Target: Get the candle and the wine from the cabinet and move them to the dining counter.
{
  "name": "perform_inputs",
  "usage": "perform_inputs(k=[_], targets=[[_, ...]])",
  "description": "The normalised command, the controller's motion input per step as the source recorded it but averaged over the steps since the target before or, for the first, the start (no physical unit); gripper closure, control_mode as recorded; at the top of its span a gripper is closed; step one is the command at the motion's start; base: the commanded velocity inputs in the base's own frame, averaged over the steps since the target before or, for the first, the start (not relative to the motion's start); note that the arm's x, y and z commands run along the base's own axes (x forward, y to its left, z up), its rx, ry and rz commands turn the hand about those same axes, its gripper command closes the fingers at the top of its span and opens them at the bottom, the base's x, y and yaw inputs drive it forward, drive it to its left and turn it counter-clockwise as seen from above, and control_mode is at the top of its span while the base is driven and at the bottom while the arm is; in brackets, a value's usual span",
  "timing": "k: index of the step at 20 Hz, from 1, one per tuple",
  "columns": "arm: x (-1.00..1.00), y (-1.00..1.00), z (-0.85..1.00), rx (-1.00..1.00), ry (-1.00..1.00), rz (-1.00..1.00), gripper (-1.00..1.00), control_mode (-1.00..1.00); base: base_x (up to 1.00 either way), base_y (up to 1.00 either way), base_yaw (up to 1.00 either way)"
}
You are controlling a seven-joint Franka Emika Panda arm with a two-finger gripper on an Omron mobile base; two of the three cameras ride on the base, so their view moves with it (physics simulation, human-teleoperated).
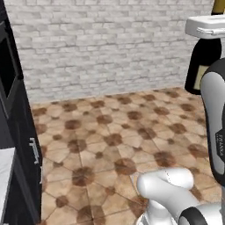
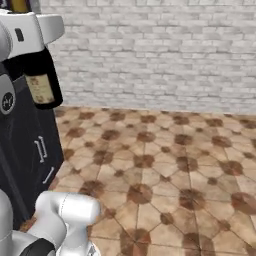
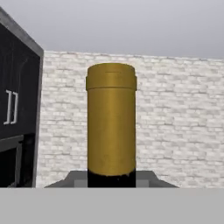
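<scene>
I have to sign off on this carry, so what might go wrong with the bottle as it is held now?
The gripper is shut on the dark glass wine bottle with the gold-foil neck high up near the neck, so the heavy body hangs below and may swing or slip. It hangs over the brown tiled floor; a drop would likely break it. It hangs well clear of the dark cabinet front and is unlikely to knock it.

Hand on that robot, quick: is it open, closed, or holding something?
Hand: closed on the wine bottle, gripping it near the gold-foil neck and holding it up off the floor.
</scene>
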Motion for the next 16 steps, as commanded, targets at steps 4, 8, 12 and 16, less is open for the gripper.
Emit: perform_inputs(k=[4, 8, 12, 16], targets=[[0.00, 0.00, 0.00, 0.00, 0.00, 0.00, 1.00, 1.00, -0.07, 0.23, -0.94], [0.00, 0.00, 0.00, 0.00, 0.00, 0.00, 1.00, 1.00, -0.01, 0.31, -0.91], [0.00, 0.00, 0.00, 0.00, 0.00, 0.00, 1.00, 1.00, 0.00, 0.39, -0.89], [0.00, 0.00, 0.00, 0.00, 0.00, 0.00, 1.00, 1.00, 0.00, 0.47, -0.86]])
